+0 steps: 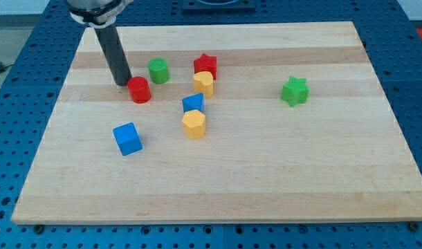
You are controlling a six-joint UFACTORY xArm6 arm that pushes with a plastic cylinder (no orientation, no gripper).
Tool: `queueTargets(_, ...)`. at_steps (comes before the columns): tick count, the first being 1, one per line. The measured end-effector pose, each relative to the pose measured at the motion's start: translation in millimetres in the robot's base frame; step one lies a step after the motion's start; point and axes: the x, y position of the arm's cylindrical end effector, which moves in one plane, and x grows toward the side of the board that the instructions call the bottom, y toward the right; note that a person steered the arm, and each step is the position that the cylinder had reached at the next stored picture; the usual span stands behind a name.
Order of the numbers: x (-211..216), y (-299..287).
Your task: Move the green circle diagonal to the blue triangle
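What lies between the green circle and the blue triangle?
In the camera view, only bare board separates the green circle from the blue triangle; my tip sits left of both.

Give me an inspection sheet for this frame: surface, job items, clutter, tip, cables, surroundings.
Surface: wooden board, flat.
Job's things: green circle at the view's upper left; blue triangle lower right of it, apart.
Clutter: red circle, red star, yellow block, yellow hexagon, blue cube, green star.
Grippers: none; my tip just left of the red circle, left of the green circle.
Cables: nothing seen.
Surroundings: blue perforated table.
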Motion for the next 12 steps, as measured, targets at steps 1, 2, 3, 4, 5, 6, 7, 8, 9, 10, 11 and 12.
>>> queueTargets(1,-8,12)
queueTargets(2,-9,36)
queueTargets(3,-9,44)
queueTargets(4,-10,47)
queueTargets(5,-38,37)
queueTargets(6,-48,44)
queueTargets(7,-32,53)
queueTargets(8,-21,72)
queueTargets(9,-11,97)
queueTargets(10,-16,82)
queueTargets(11,-8,49)
queueTargets(12,47,73)
